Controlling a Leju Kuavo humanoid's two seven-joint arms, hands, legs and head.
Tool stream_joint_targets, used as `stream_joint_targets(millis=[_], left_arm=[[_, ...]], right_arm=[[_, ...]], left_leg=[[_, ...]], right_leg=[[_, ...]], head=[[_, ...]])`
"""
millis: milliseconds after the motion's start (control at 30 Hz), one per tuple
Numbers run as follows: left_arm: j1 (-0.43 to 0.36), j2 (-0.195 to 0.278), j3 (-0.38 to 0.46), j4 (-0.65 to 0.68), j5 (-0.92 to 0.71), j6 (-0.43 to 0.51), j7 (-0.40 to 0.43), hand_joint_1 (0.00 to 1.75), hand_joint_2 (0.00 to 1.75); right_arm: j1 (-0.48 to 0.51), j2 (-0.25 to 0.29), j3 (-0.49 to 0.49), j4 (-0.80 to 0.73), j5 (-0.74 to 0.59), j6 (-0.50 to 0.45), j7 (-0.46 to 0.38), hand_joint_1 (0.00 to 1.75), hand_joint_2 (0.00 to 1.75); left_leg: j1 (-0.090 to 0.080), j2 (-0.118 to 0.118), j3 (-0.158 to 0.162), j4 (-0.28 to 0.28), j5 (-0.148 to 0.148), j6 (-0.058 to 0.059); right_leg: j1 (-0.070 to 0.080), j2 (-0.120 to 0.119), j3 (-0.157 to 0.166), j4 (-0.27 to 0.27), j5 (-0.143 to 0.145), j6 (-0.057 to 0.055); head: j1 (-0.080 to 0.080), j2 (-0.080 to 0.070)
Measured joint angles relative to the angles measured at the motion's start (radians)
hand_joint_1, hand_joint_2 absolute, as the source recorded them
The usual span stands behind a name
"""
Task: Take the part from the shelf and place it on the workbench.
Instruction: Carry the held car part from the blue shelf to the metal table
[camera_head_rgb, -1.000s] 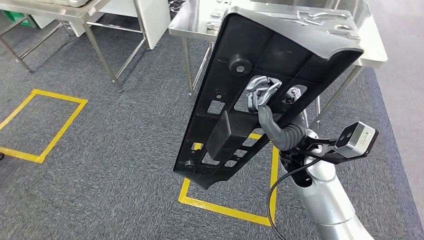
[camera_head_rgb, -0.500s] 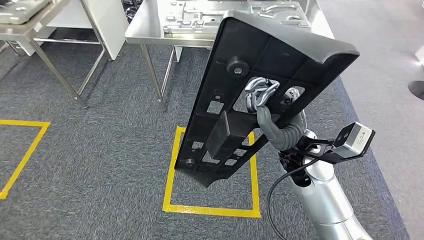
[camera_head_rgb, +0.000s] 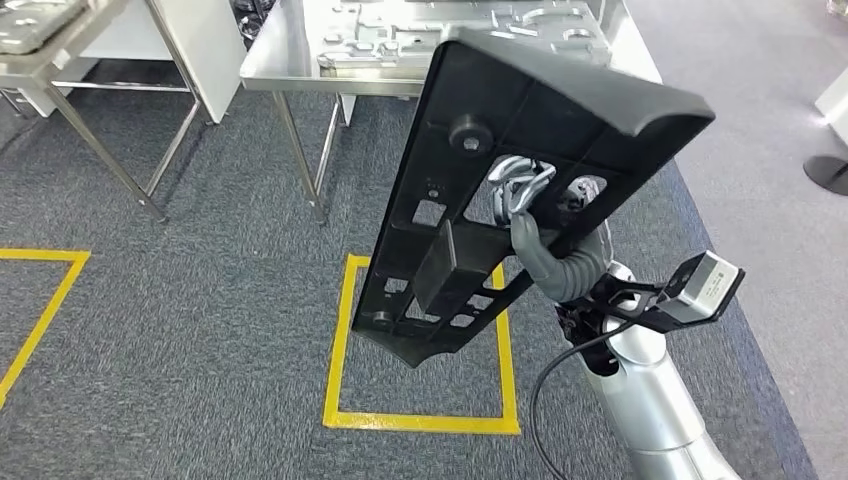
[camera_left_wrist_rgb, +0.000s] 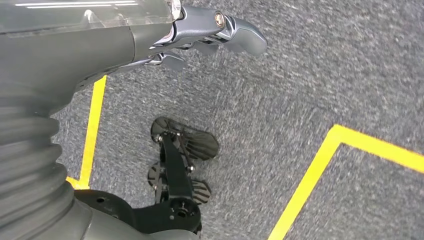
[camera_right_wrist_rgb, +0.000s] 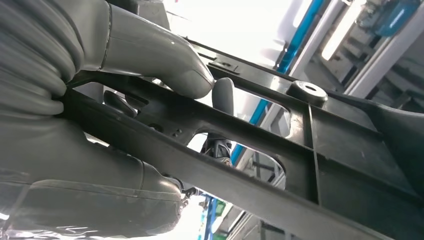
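Part (camera_head_rgb: 520, 130): black panel, off shelf, carried upright, gripped through its openings by right hand (camera_head_rgb: 525, 200). Left hand (camera_left_wrist_rgb: 200, 35): holds nothing, hangs over carpet. Workbench (camera_head_rgb: 290, 60): ahead. Remaining: approach, set down

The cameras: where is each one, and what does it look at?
Head view: high up, looking down at the long black plastic part in the right hand, above the grey carpet.
Left wrist view: behind the left hand, facing that carpet.
Right wrist view: behind the right hand, close against the same black part.
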Motion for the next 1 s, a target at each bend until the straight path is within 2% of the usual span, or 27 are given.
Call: stream_joint_targets(millis=[100,133,167,233,267,300,333,367,400,433,467,533,600,633,667,700,767,800,833,867,900,933,967,1000], left_arm=[[-0.001,0.001,0.0,-0.001,-0.003,0.0,0.001,0.0,1.75],[-0.001,0.002,0.0,-0.001,-0.004,0.0,0.001,0.0,1.75],[-0.001,0.002,0.0,-0.001,-0.004,0.0,0.001,0.0,1.75],[0.0,0.002,0.0,-0.001,-0.004,0.001,0.001,0.0,1.75],[0.002,0.003,0.0,-0.001,-0.004,0.001,0.001,0.0,1.75],[0.004,0.003,0.0,-0.001,-0.004,0.001,0.002,0.0,1.75],[0.005,0.003,0.0,-0.001,-0.004,0.001,0.002,0.0,1.75],[0.006,0.003,0.0,-0.001,-0.004,0.002,0.002,0.0,1.75],[0.007,0.003,0.0,-0.001,-0.004,0.002,0.002,0.0,1.75],[0.007,0.004,0.0,-0.001,-0.004,0.003,0.002,0.0,1.75],[0.006,0.005,0.0,-0.001,-0.004,0.004,0.002,0.0,1.75],[0.005,0.006,0.0,-0.001,-0.002,0.007,0.001,0.0,1.75],[0.006,0.006,0.0,-0.001,-0.001,0.011,0.001,0.0,1.75],[0.006,0.006,0.001,-0.001,-0.001,0.012,0.001,0.0,1.75],[0.006,0.006,0.001,-0.001,-0.001,0.013,0.001,0.0,1.75],[0.005,0.006,0.001,-0.001,-0.001,0.013,0.0,0.0,1.75],[0.005,0.006,0.001,-0.001,-0.001,0.013,0.0,0.0,1.75],[0.005,0.006,0.001,-0.001,-0.002,0.013,0.0,0.0,1.75],[0.006,0.006,0.001,-0.001,-0.003,0.013,0.001,0.0,1.75],[0.007,0.005,0.001,-0.001,-0.004,0.013,0.001,0.0,1.75],[0.007,0.004,0.001,-0.001,-0.005,0.013,0.001,0.0,1.75],[0.007,0.003,0.001,-0.001,-0.005,0.013,0.001,0.0,1.75],[0.006,0.003,0.001,-0.001,-0.005,0.013,0.001,0.0,1.75],[0.006,0.003,0.001,-0.001,-0.005,0.014,0.001,0.0,1.75]], right_arm=[[0.005,0.002,0.0,-0.003,0.0,-0.005,-0.001,1.75,1.75],[0.006,0.004,0.0,-0.005,0.0,-0.006,-0.002,1.75,1.75],[0.007,0.006,0.0,-0.007,0.0,-0.007,-0.002,1.75,1.75],[0.011,0.01,0.001,-0.009,0.001,-0.009,-0.003,1.75,1.75],[0.014,0.012,0.001,-0.009,0.001,-0.009,-0.003,1.75,1.75],[0.018,0.013,0.001,-0.009,0.001,-0.01,-0.003,1.75,1.75],[0.021,0.013,0.002,-0.009,0.002,-0.01,-0.003,1.75,1.75],[0.023,0.014,0.002,-0.009,0.002,-0.01,-0.003,1.75,1.75],[0.024,0.015,0.002,-0.01,0.002,-0.01,-0.003,1.75,1.75],[0.024,0.016,0.002,-0.01,0.002,-0.01,-0.004,1.75,1.75],[0.024,0.017,0.002,-0.011,0.002,-0.01,-0.004,1.75,1.75],[0.024,0.018,0.002,-0.013,0.002,-0.01,-0.003,1.75,1.75],[0.025,0.018,0.002,-0.017,0.003,-0.01,-0.003,1.75,1.75],[0.025,0.018,0.002,-0.018,0.003,-0.01,-0.004,1.75,1.75],[0.023,0.018,0.001,-0.02,0.003,-0.01,-0.004,1.75,1.75],[0.023,0.018,0.001,-0.02,0.003,-0.01,-0.004,1.75,1.75],[0.025,0.018,0.001,-0.021,0.002,-0.01,-0.004,1.75,1.75],[0.028,0.018,0.0,-0.021,0.002,-0.01,-0.003,1.75,1.75],[0.03,0.018,0.0,-0.021,0.003,-0.01,-0.003,1.75,1.75],[0.031,0.018,0.0,-0.021,0.003,-0.01,-0.003,1.75,1.75],[0.031,0.018,0.0,-0.021,0.003,-0.01,-0.002,1.75,1.75],[0.031,0.018,0.0,-0.021,0.002,-0.01,-0.002,1.75,1.75],[0.031,0.018,0.0,-0.021,0.003,-0.011,-0.002,1.75,1.75],[0.031,0.018,0.0,-0.021,0.003,-0.012,-0.001,1.75,1.75]], left_leg=[[0.002,0.005,0.003,0.004,-0.011,-0.018],[0.004,0.004,-0.005,0.026,-0.024,-0.023],[0.006,0.001,-0.025,0.069,-0.045,-0.027],[0.007,-0.002,-0.099,0.209,-0.1,-0.032],[0.007,-0.003,-0.137,0.271,-0.115,-0.033],[0.007,-0.003,-0.163,0.302,-0.111,-0.032],[0.007,-0.003,-0.169,0.292,-0.085,-0.029],[0.006,-0.004,-0.155,0.241,-0.041,-0.025],[0.004,-0.005,-0.128,0.169,0.005,-0.017],[0.001,-0.007,-0.101,0.104,0.038,-0.009],[-0.003,-0.009,-0.079,0.054,0.053,-0.001],[-0.01,-0.011,-0.063,0.021,0.046,0.011],[-0.008,-0.011,-0.049,0.005,0.04,0.019],[-0.006,-0.011,-0.039,-0.002,0.037,0.024],[-0.003,-0.011,-0.029,-0.007,0.035,0.029],[-0.002,-0.011,-0.02,-0.011,0.031,0.032],[-0.001,-0.011,-0.008,-0.011,0.019,0.035],[-0.001,-0.011,0.0,-0.011,0.012,0.035],[-0.001,-0.011,0.01,-0.01,0.004,0.033],[-0.001,-0.011,0.022,-0.01,-0.006,0.031],[0.0,-0.011,0.035,-0.009,-0.016,0.027],[-0.001,-0.011,0.048,-0.008,-0.026,0.023],[-0.002,-0.011,0.057,-0.007,-0.035,0.017],[-0.003,-0.01,0.061,-0.007,-0.042,0.011]], right_leg=[[0.003,0.009,0.006,-0.004,-0.007,-0.018],[0.001,0.01,0.011,-0.007,-0.008,-0.025],[0.0,0.012,0.017,-0.009,-0.011,-0.031],[0.002,0.016,0.027,-0.01,-0.021,-0.039],[0.004,0.018,0.033,-0.01,-0.027,-0.041],[0.007,0.022,0.041,-0.01,-0.033,-0.042],[0.008,0.025,0.05,-0.009,-0.04,-0.042],[0.01,0.028,0.062,-0.009,-0.048,-0.041],[0.011,0.03,0.074,-0.01,-0.057,-0.04],[0.013,0.031,0.084,-0.01,-0.065,-0.037],[0.013,0.033,0.089,-0.011,-0.07,-0.033],[0.012,0.035,0.092,-0.012,-0.072,-0.021],[0.01,0.035,0.095,-0.005,-0.072,-0.009],[0.009,0.033,0.088,0.016,-0.077,-0.004],[0.008,0.031,0.07,0.053,-0.091,0.0],[0.006,0.029,0.038,0.109,-0.111,0.005],[0.003,0.027,-0.049,0.237,-0.154,0.014],[0.001,0.027,-0.083,0.272,-0.157,0.017],[-0.001,0.025,-0.099,0.27,-0.139,0.019],[-0.003,0.023,-0.095,0.229,-0.1,0.019],[-0.004,0.02,-0.076,0.16,-0.048,0.018],[-0.003,0.016,-0.055,0.094,-0.011,0.015],[0.0,0.012,-0.039,0.044,0.008,0.01],[0.003,0.009,-0.03,0.015,0.018,0.004]], head=[[0.0,0.0],[-0.002,0.0],[-0.004,0.0],[-0.007,0.0],[-0.007,0.0],[-0.007,0.0],[-0.007,0.0],[-0.007,0.0],[-0.007,0.0],[-0.005,0.0],[-0.004,0.0],[-0.001,0.0],[-0.001,0.0],[0.0,0.0],[0.002,0.0],[0.002,0.0],[0.003,0.0],[0.003,0.0],[0.003,0.0],[0.003,0.0],[0.003,0.0],[0.003,0.0],[0.003,0.0],[0.003,0.0]])
